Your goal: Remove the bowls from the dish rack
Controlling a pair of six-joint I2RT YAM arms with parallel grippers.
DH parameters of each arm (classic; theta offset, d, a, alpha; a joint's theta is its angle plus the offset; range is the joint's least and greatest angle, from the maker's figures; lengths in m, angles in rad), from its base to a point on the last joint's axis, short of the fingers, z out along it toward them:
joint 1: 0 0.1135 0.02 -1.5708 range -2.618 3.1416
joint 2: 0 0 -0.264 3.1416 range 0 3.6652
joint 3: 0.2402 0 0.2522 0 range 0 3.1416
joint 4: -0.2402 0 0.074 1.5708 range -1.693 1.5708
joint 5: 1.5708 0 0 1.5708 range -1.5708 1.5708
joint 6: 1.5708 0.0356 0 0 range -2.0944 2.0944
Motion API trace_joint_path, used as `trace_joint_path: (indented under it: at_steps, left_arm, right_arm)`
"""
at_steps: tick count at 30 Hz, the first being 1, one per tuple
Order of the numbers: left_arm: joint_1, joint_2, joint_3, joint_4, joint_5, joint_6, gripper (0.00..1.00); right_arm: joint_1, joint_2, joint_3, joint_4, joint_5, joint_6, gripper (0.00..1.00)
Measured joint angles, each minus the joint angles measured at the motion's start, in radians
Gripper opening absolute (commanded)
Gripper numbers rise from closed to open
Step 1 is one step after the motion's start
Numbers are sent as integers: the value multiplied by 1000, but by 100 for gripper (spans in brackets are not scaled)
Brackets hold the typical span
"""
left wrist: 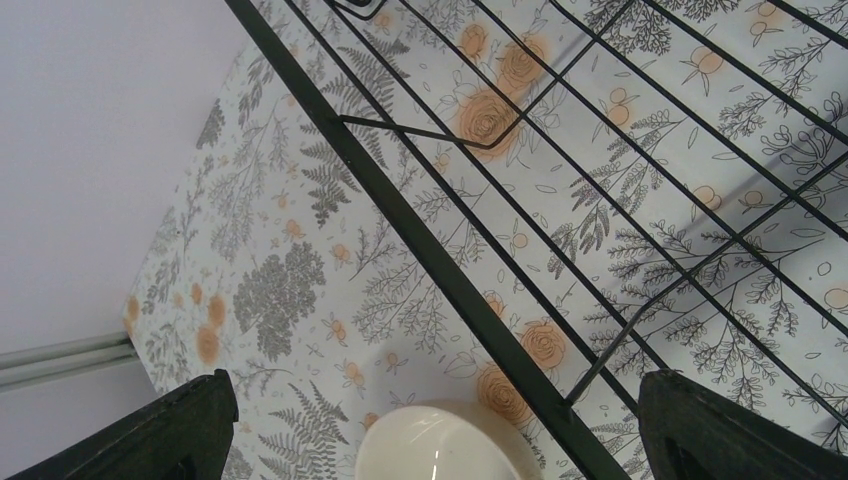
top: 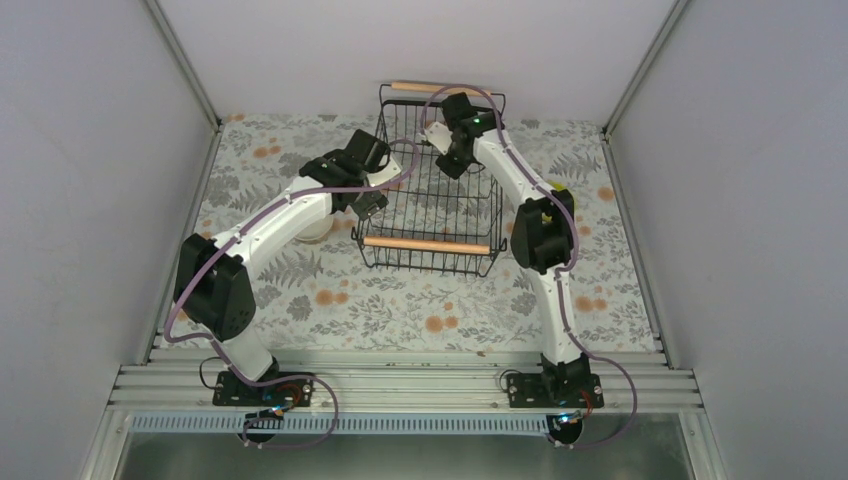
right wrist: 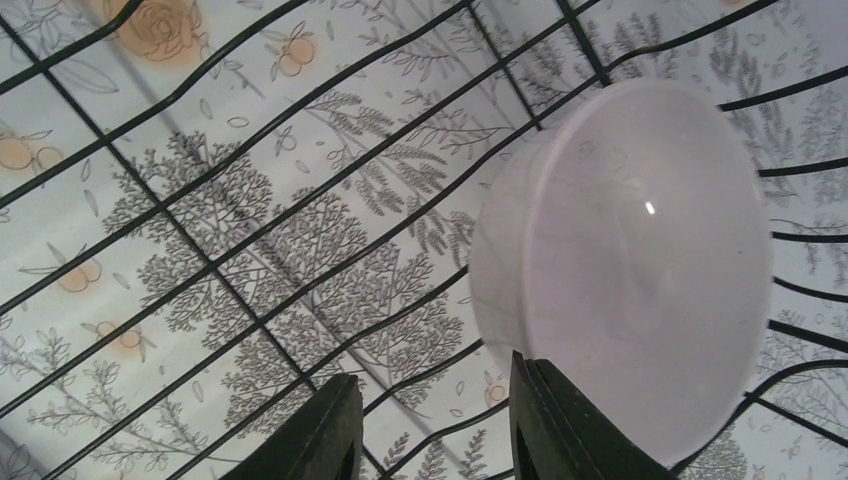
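Observation:
The dish rack (top: pixel 430 245) is a black wire basket with two wooden bar handles at the table's middle back. A white bowl (right wrist: pixel 640 260) leans tilted on the rack's wire floor. My right gripper (right wrist: pixel 432 375) is inside the rack (right wrist: pixel 200 250), and its right finger (right wrist: pixel 570 425) lies against that bowl's near side. The jaws stand a little apart, and only rack floor shows between them. A cream bowl (left wrist: pixel 440 450) sits on the table just outside the rack's rim (left wrist: pixel 420 240). My left gripper (left wrist: pixel 437 390) hangs wide open above it.
From above, my left gripper (top: pixel 368 200) sits at the rack's left side and my right gripper (top: pixel 445 150) near its far end. The cream bowl (top: pixel 316 232) is partly hidden under the left arm. Grey walls close in the floral table (top: pixel 400 300) on three sides.

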Motion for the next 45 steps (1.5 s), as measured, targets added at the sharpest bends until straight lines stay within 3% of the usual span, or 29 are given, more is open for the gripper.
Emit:
trace_joint_path:
  at_steps: [3, 5, 9, 20, 29, 40, 45]
  left_arm:
    - [0, 0, -1, 1, 0, 0, 100]
    - [0, 0, -6, 4, 0, 0, 100]
    - [0, 0, -11, 3, 0, 0, 100]
    - [0, 0, -14, 6, -5, 0, 100]
    - [0, 0, -14, 6, -11, 0, 100]
    - [0, 0, -13, 7, -31, 0, 100]
    - [0, -18, -12, 12, -60, 5, 100]
  right_arm:
    - [-11, 5, 18, 6, 0, -9, 35]
    - [-21, 5, 25, 14, 0, -11, 42]
    - [-35, 5, 26, 35, 0, -18, 46]
    - [-72, 60, 49, 69, -36, -34, 43]
    - [-78, 82, 61, 56, -84, -46, 5]
    - [-76, 71, 57, 61, -52, -41, 4]
    - [-33, -41, -11, 56, -23, -39, 4]
